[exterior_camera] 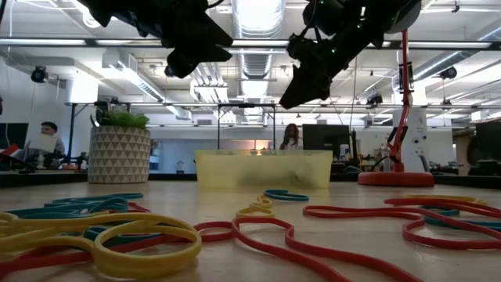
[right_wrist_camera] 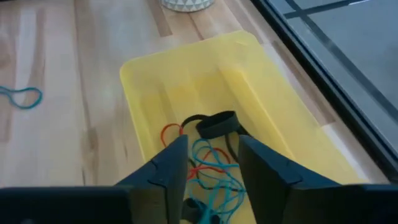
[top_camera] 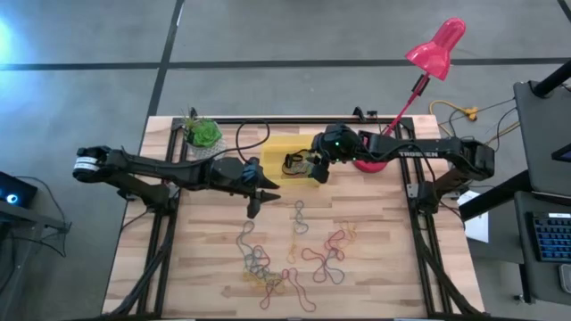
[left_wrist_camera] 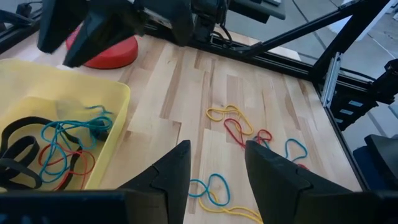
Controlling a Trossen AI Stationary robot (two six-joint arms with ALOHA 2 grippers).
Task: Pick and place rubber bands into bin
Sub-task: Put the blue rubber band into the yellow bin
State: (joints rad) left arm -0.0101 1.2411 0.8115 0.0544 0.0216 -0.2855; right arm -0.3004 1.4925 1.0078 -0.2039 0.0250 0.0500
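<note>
The yellow translucent bin (top_camera: 284, 152) sits at the table's far middle and holds black, red and blue rubber bands (right_wrist_camera: 211, 127). Many more rubber bands (top_camera: 290, 254) in red, yellow, blue and green lie loose on the near half of the table. My right gripper (right_wrist_camera: 212, 142) hangs open above the bin's right part (top_camera: 314, 171), over the bands inside, holding nothing. My left gripper (left_wrist_camera: 216, 163) (top_camera: 253, 205) is open too, just near-left of the bin, above bare wood, with loose bands (left_wrist_camera: 233, 121) ahead of it.
A white patterned plant pot (top_camera: 202, 135) stands at the far left, close to the bin. A pink lamp with its red base (top_camera: 370, 162) stands right of the bin, behind my right gripper. A thin black cable loop (top_camera: 254, 134) arcs just left of the bin. Black frame rails run along both table sides.
</note>
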